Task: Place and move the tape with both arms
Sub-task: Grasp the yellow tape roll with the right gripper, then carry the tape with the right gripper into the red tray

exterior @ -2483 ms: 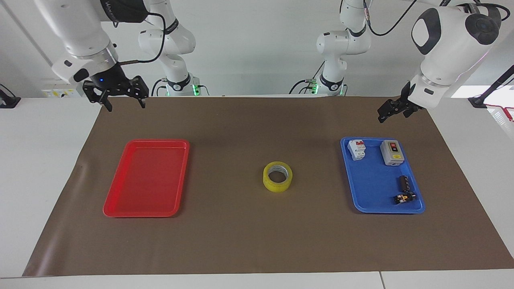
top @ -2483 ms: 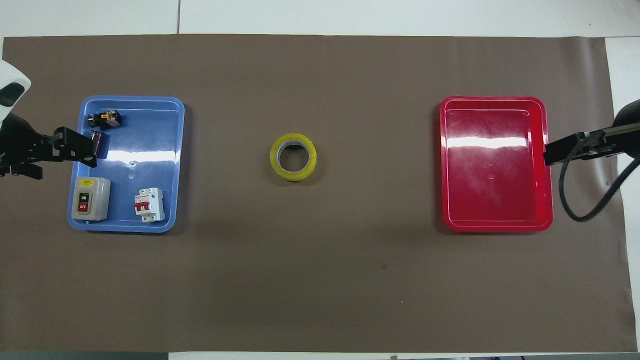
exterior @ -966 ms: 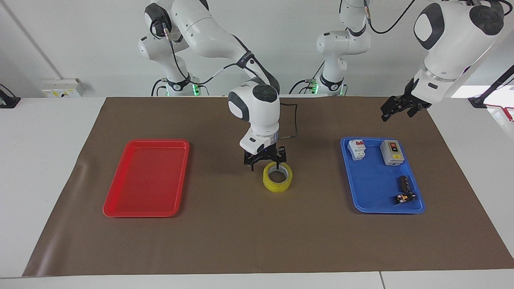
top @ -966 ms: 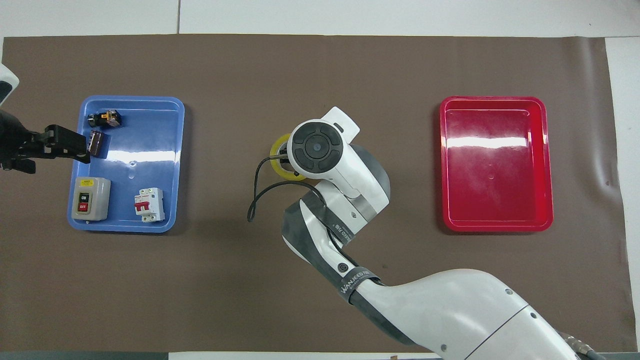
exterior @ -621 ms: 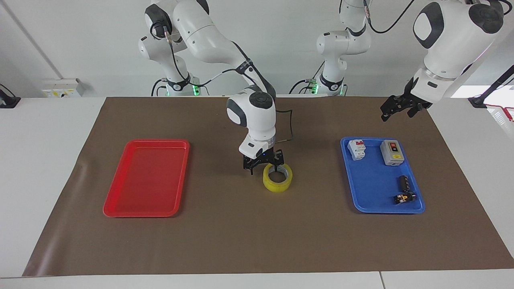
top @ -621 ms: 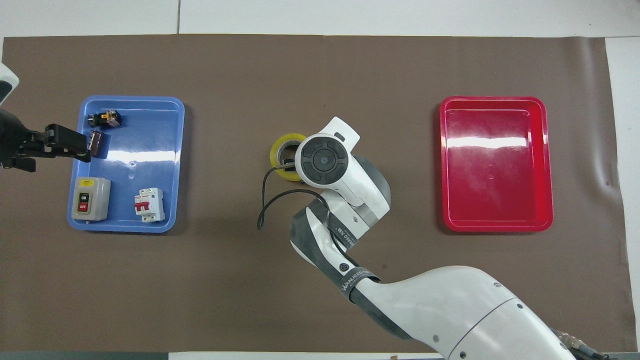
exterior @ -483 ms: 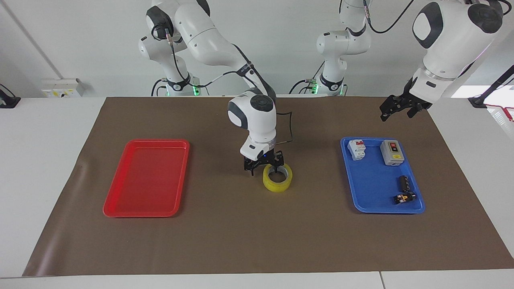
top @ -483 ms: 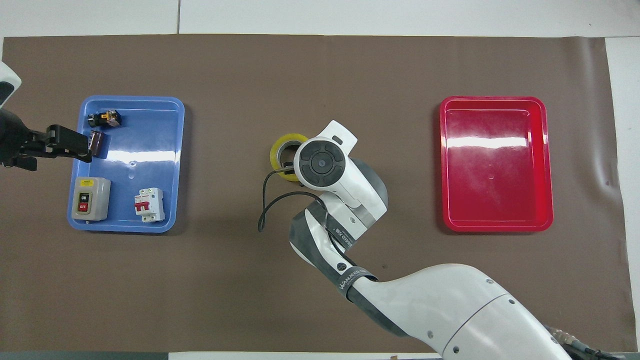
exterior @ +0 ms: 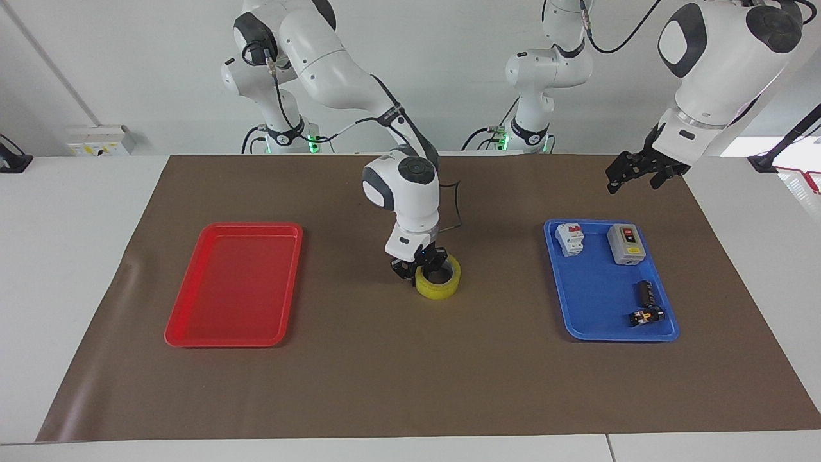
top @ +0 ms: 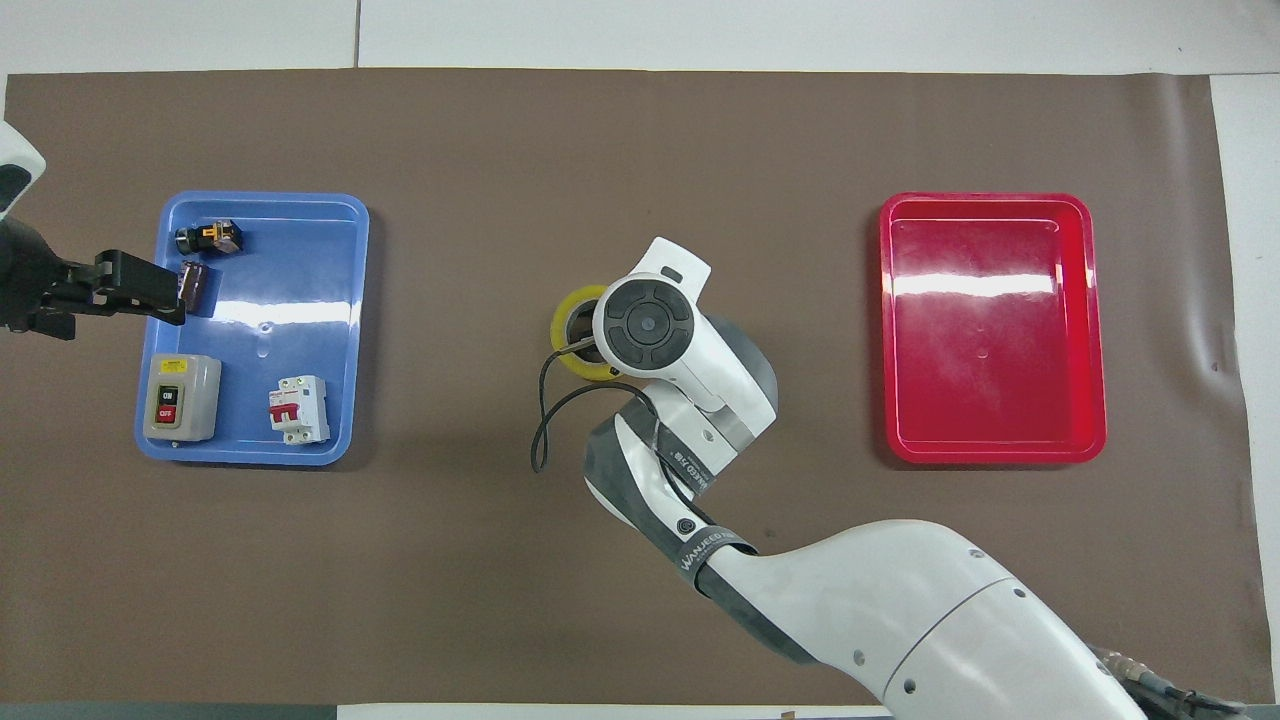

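The tape [exterior: 439,277] lies at the middle of the surface [exterior: 410,385], on the brown paper, between the two trays. The right gripper [exterior: 420,267] is down on it, clamped onto the roll's wall at the side nearest the robots, one finger inside the ring.

The red tray [exterior: 234,284], toward the right arm's end of the surface, holds nothing. The blue tray [exterior: 600,301], toward the left arm's end, holds four items: a white circuit breaker with a red lever [exterior: 569,239] and a grey on/off switch box [exterior: 625,244] side by side along its edge nearest the robots, then a dark cylindrical part [exterior: 644,292] and a small black-and-yellow part [exterior: 646,316] near its corner farthest from the robots.

The left gripper [exterior: 632,172] waits in the air, spread wide and holding nothing, over the blue tray, by its outer side.
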`<state>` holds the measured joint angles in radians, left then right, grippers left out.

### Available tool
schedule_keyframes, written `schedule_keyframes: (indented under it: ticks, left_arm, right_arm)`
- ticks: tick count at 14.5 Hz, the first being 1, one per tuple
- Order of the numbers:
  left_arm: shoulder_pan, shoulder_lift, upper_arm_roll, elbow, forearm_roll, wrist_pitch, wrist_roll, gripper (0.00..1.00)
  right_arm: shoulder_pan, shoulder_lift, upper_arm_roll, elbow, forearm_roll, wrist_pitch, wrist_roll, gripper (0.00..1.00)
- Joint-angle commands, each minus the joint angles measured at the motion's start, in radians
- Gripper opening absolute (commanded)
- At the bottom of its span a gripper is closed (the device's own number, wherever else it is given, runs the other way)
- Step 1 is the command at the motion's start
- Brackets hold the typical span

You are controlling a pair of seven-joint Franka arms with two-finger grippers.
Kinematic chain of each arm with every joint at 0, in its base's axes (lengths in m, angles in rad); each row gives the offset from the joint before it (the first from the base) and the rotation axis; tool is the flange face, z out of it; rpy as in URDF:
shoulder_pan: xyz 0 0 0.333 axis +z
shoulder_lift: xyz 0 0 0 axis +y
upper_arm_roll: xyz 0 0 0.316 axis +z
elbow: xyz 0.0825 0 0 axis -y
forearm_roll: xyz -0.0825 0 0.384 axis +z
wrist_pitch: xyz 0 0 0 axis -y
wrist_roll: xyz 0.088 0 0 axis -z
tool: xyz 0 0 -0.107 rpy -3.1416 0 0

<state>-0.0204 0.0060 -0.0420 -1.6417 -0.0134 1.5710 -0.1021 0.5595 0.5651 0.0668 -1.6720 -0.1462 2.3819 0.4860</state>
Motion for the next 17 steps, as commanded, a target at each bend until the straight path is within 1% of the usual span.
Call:
schedule_keyframes:
  ticks: [1, 2, 3, 5, 6, 8, 9, 11, 12, 14, 17]
  left_arm:
    - [0.011, -0.020, 0.002, -0.018, 0.000, 0.007, 0.005, 1.00]
    - [0.013, -0.020, 0.004, -0.018, 0.000, 0.007, 0.004, 1.00]
    - [0.013, -0.020, 0.004, -0.018, 0.000, 0.007, 0.004, 1.00]
    - [0.013, -0.020, 0.005, -0.018, 0.000, 0.007, 0.004, 1.00]
    - [0.013, -0.020, 0.004, -0.018, 0.000, 0.007, 0.004, 1.00]
    - [0.013, -0.020, 0.004, -0.018, 0.000, 0.007, 0.004, 1.00]
    - [0.013, -0.020, 0.005, -0.018, 0.000, 0.007, 0.004, 1.00]
    - [0.013, -0.020, 0.005, -0.018, 0.000, 0.007, 0.004, 1.00]
    - [0.013, -0.020, 0.004, -0.018, 0.000, 0.007, 0.004, 1.00]
    - [0.013, -0.020, 0.004, -0.018, 0.000, 0.007, 0.004, 1.00]
    - [0.013, -0.020, 0.004, -0.018, 0.000, 0.007, 0.004, 1.00]
  right_arm:
    - [-0.015, -0.007, -0.001, 0.093, -0.018, -0.148, -0.017, 0.00]
    - [-0.035, -0.019, -0.002, 0.136, -0.018, -0.230, -0.020, 0.00]
    - [-0.064, -0.057, -0.001, 0.146, -0.016, -0.292, -0.032, 0.00]
    - [-0.125, -0.143, 0.001, 0.124, -0.009, -0.357, -0.096, 0.00]
    - [-0.165, -0.181, 0.001, 0.120, -0.001, -0.409, -0.162, 0.00]
    - [-0.243, -0.258, 0.002, 0.083, 0.019, -0.455, -0.277, 0.00]
    - [-0.281, -0.284, 0.001, 0.068, 0.042, -0.466, -0.337, 0.00]
    - [-0.363, -0.304, 0.001, 0.046, 0.062, -0.487, -0.488, 0.00]
    - [-0.406, -0.307, 0.001, 0.029, 0.062, -0.489, -0.565, 0.00]
    - [-0.487, -0.335, 0.002, -0.050, 0.069, -0.454, -0.689, 0.00]
    - [-0.602, -0.385, 0.002, -0.231, 0.097, -0.275, -0.863, 0.00]
